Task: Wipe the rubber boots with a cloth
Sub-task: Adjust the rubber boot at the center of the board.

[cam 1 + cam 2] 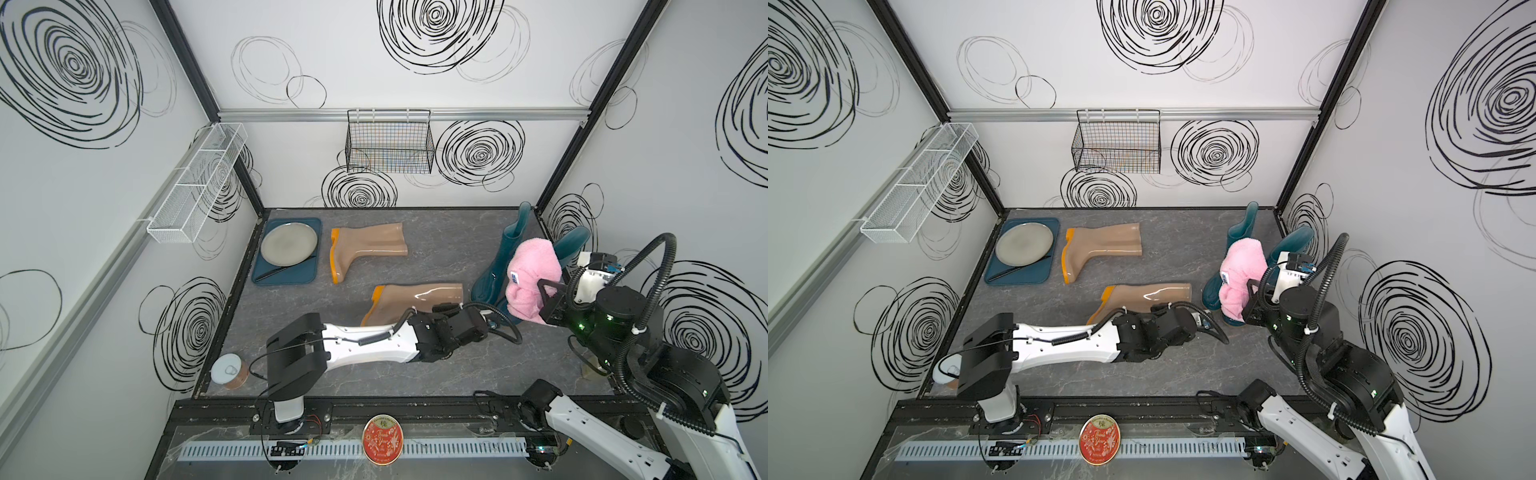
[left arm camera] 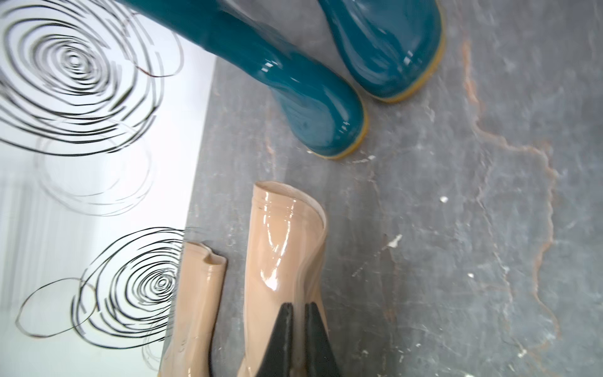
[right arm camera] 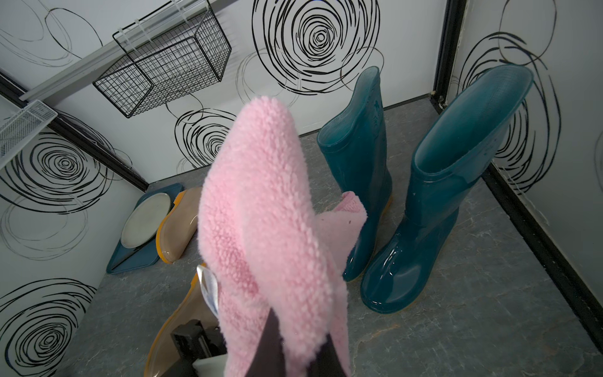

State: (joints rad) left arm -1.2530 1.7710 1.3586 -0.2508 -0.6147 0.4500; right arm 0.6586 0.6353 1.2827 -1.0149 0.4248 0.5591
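— Left wrist view has your left pincer [image 2: 298, 308] low on the near tan boot [image 2: 280, 248], jaws nearly together and, by the look of it, nipping the shaft wall.

— Agreed. Your right pincer [image 3: 298, 329] is clamped on the cloth [image 3: 261, 212], which hangs from it, raised off the worktop [image 1: 415, 365].

— Your next move, I'd judge, turns on this: that boot lies on its side with its long axis across the worktop, orange sole toward your left arm, open mouth toward your right. The cloth sits just off the mouth end, to your right of it and higher. So your right arm does the wiping, and the stroke should run leftward along the shaft while your left steadies it.

— Mind what's behind the cloth. The teal boots [image 3: 453, 202] stand upright side by side near the back right corner. A cloth corner overlaps one in the right wrist view; whether it touches, you can't tell.

— Farther back, the second tan boot [image 1: 370, 243] lies on its side, apart from the near one, just beside a blue tray [image 1: 301, 276] carrying a grey plate [image 1: 289, 243].

— The worktop is dark grey with a stone pattern. White walls with black swirls close three sides, and a black wire basket [image 1: 388, 141] hangs on the back wall
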